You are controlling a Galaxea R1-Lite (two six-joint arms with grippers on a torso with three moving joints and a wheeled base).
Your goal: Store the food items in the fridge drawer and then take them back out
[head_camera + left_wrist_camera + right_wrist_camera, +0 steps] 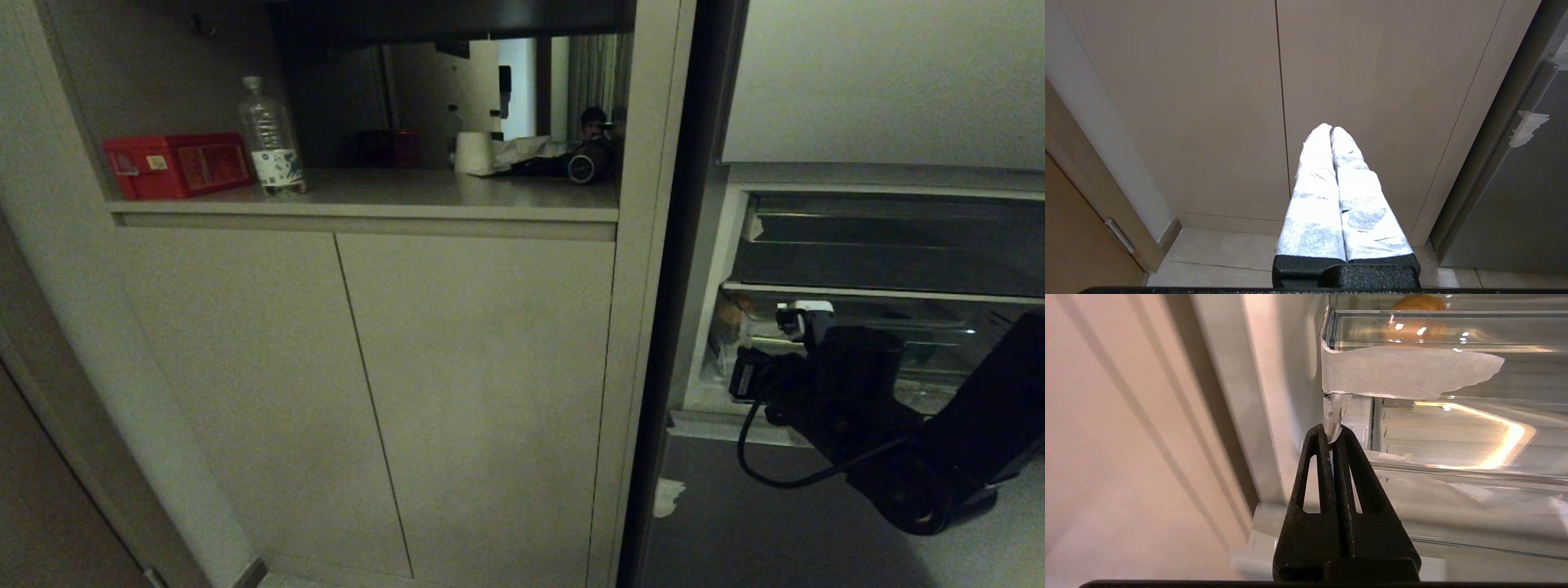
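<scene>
dim kitchen nook, drawer pulled out at the fridge

beige cabinet point(367, 384) fills the left of the head view, with a shelf point(367, 204) above it carrying a red box point(175, 165) and a water bottle point(272, 139). to its right stands the fridge point(882, 90), its drawer point(865, 343) pulled out below the top door.

the right end effector point(1332, 435) reaches in at the drawer's near corner. its black fingers point(1349, 486) are pressed together, and the tips pinch a scrap of white tape point(1336, 412) hanging from the clear bin's edge. a wider strip of the same tape point(1404, 371) runs along the bin's rim just beyond the tips.

the potato point(1414, 318) lies inside the bin, farther in than the end effector and apart from it, seen through the clear wall. in the head view it shows as a tan patch point(739, 314) at the drawer's left end. the green item cannot be made out.

the left end effector point(1331, 132) hangs low in front of the cabinet doors, its white-wrapped fingers point(1314, 196) closed together on nothing.
</scene>
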